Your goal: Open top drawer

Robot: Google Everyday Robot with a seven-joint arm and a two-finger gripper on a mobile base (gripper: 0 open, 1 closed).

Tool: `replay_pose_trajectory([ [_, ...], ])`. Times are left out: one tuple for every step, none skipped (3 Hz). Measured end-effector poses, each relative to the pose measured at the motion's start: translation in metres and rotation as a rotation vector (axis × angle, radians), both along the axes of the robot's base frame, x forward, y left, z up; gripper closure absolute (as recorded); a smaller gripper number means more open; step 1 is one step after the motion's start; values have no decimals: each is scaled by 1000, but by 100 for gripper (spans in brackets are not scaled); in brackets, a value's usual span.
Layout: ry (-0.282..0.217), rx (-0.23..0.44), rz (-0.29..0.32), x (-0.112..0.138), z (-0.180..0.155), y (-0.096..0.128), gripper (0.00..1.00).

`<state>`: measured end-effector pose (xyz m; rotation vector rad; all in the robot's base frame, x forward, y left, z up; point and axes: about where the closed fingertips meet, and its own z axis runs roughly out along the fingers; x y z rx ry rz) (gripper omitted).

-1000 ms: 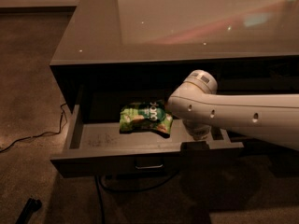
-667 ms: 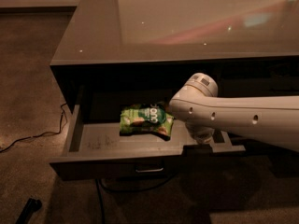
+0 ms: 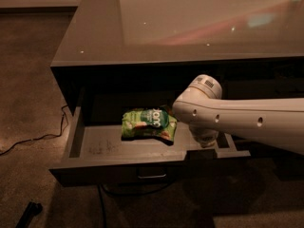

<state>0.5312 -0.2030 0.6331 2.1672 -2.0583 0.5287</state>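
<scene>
The top drawer (image 3: 95, 163) is a wide, shallow, dark grey-brown drawer. It stands pulled out from under the glossy cabinet top (image 3: 190, 27). Its small metal pull handle (image 3: 152, 175) sits centred on the front. Its lighter grey tray (image 3: 109, 146) shows inside. My gripper (image 3: 209, 144) is at the end of the white arm (image 3: 247, 120), which comes in from the right. It reaches down into the right part of the drawer, just behind the front edge. The wrist hides most of it.
A green snack bag (image 3: 148, 123) lies in the drawer tray just left of the arm. A black cable (image 3: 33, 139) runs over the brown carpet at the left. A small dark object (image 3: 29, 212) lies on the floor at the bottom left.
The drawer has slid a little further out toward the camera. The arm and gripper have moved with it, and the snack bag has come along in the tray.
</scene>
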Motion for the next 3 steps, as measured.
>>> replay_pose_trajectory([
  [0, 0, 0, 0, 0, 0, 35],
  [0, 0, 0, 0, 0, 0, 12],
  [0, 0, 0, 0, 0, 0, 0],
])
